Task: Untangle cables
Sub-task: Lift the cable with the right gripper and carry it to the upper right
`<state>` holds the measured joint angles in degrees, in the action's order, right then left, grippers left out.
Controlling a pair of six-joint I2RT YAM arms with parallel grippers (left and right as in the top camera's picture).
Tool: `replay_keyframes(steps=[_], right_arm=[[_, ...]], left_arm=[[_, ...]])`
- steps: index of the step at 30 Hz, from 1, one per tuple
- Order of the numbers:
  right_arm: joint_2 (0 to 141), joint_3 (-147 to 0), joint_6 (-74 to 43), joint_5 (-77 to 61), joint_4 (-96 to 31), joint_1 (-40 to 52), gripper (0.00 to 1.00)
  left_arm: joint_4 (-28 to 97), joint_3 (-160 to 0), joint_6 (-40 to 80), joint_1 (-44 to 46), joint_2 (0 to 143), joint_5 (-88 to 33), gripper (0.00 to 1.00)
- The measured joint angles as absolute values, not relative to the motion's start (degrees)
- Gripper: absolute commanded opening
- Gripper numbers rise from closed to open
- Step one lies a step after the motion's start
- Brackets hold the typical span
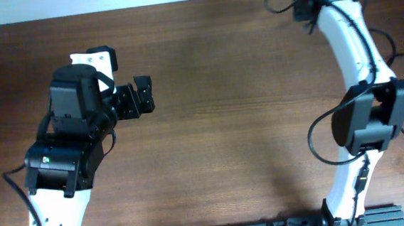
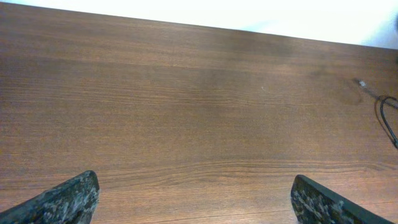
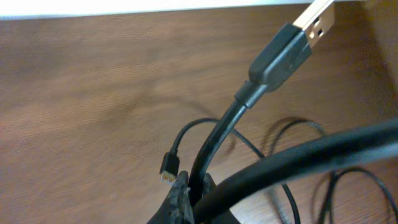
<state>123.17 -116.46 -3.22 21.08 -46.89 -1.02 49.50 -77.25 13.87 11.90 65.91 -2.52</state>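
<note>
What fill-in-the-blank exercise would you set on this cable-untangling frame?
1. The left tool is ___, with wooden table showing between its fingers.
2. The right tool is shut on a black cable that ends in a ___ plug.
3. In the left wrist view, a thin cable loop lies at the ___ edge.
Missing words: open; USB; right.

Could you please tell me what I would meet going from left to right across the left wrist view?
One finger of the left gripper at the lower left → its other finger at the lower right → a thin black cable looping in at the right edge.
</note>
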Motion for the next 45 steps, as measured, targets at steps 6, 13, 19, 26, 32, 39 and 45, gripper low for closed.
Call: replay_keyframes(steps=[6, 13, 19, 26, 32, 39, 45], right_arm=[[123.2, -116.5, -3.2, 21.4, -38.2, -7.6, 0.04], [123.2, -116.5, -3.2, 19.4, -28.8, -10.8, 0.04], [123.4, -116.5, -3.2, 16.2, -24.3, -10.8, 0.04], [132.1, -116.7, -3.4, 15.4, -25.9, -10.8, 0.38], [139.8, -116.6, -3.2, 14.2, -34.4, -10.8, 0.99], [139.1, -116.6, -3.0, 11.6, -44.9, -10.8, 0.99], [131.3, -116.7, -3.0, 11.2, -56.8, -10.8, 0.99]], left_arm=[[49.5, -77.3, 13.9, 11.9, 65.9, -2.5, 0.99], [49.5, -77.3, 13.9, 11.9, 65.9, -2.5, 0.99], [49.5, -77.3, 13.9, 11.9, 65.9, -2.5, 0.99], [49.5, -77.3, 13.9, 11.9, 65.9, -2.5, 0.99], [49.5, -77.3, 13.9, 11.9, 65.9, -2.5, 0.99], [49.5, -77.3, 13.9, 11.9, 65.9, -2.5, 0.99], [49.5, -77.3, 13.9, 11.9, 65.9, -2.5, 0.99]])
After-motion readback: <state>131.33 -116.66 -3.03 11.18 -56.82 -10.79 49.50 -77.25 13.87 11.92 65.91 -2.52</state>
